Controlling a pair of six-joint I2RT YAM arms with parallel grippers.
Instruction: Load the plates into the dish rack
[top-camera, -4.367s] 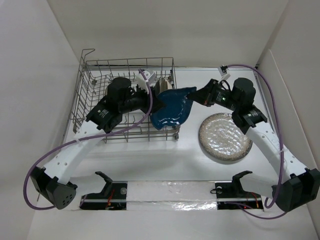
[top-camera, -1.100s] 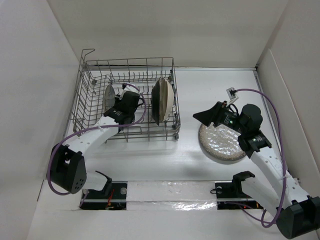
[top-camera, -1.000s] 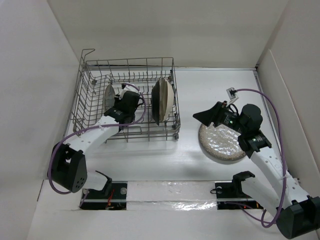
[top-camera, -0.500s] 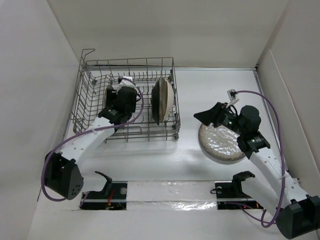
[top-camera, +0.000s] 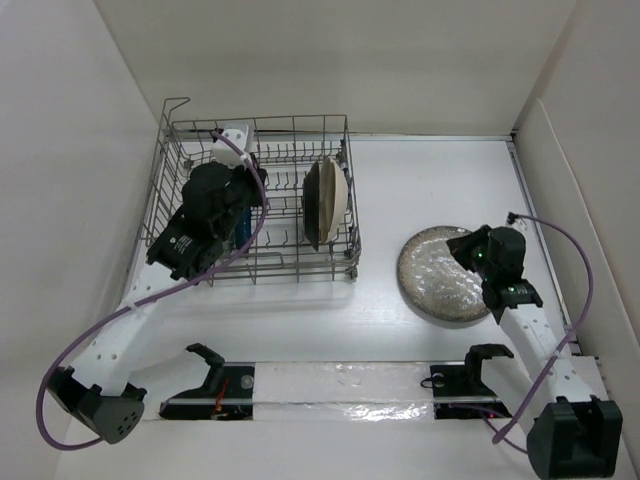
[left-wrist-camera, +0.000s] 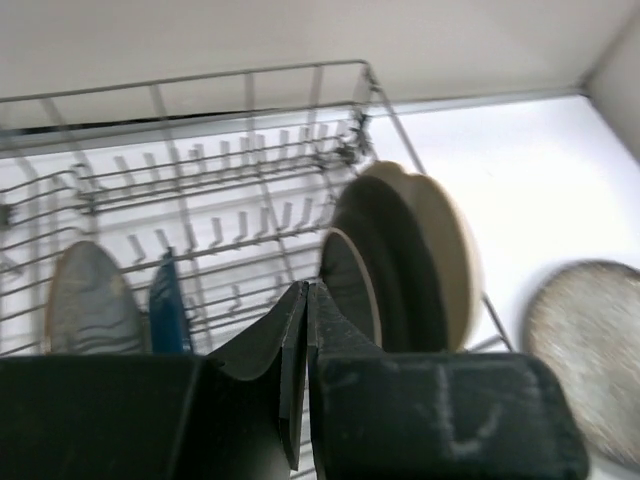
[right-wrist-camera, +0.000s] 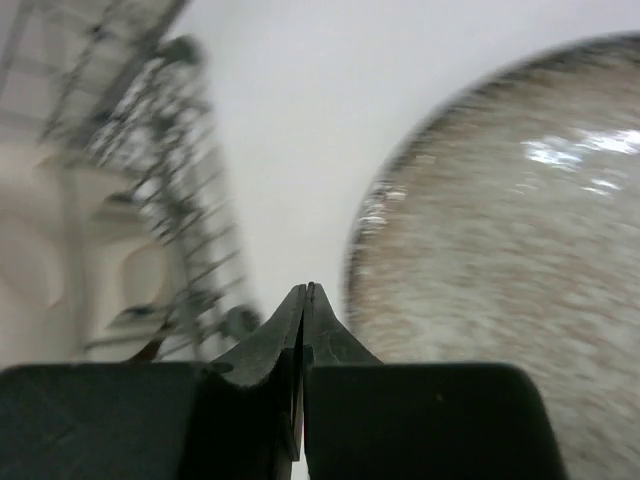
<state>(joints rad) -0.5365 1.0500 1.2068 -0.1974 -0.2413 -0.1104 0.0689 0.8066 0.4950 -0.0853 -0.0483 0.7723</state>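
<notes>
Overhead and wrist views of two robot arms at a white table (top-camera: 420, 180), with a silver wire dish rack (top-camera: 290, 121) at the far left and one plate lying outside it. Five dishes stand on edge between the rack's tines. On its left side, the left wrist view shows a grey floral plate (left-wrist-camera: 88, 300) and, just beside it, a dark blue dish (left-wrist-camera: 167, 308). On the rack's right side a large cream plate (left-wrist-camera: 455, 250) and another plate stand close behind a smaller round plate (left-wrist-camera: 347, 285) with a pale rim, their faces in shadow. The left arm reaches over the left half of the rack, and the left claw (left-wrist-camera: 305, 300) is held above the tines with its two black fingers pressed together and nothing between them. The large speckled grey-beige plate (top-camera: 440, 278) lies flat on the table to the right of the rack, well apart from it. The right arm bends in from the near right corner, and the right claw (right-wrist-camera: 305, 298) is over the far right part of this plate. Its fingers are also pressed together and empty, pointing toward the plate's left edge and the blurred rack beyond. It does not touch the plate.
</notes>
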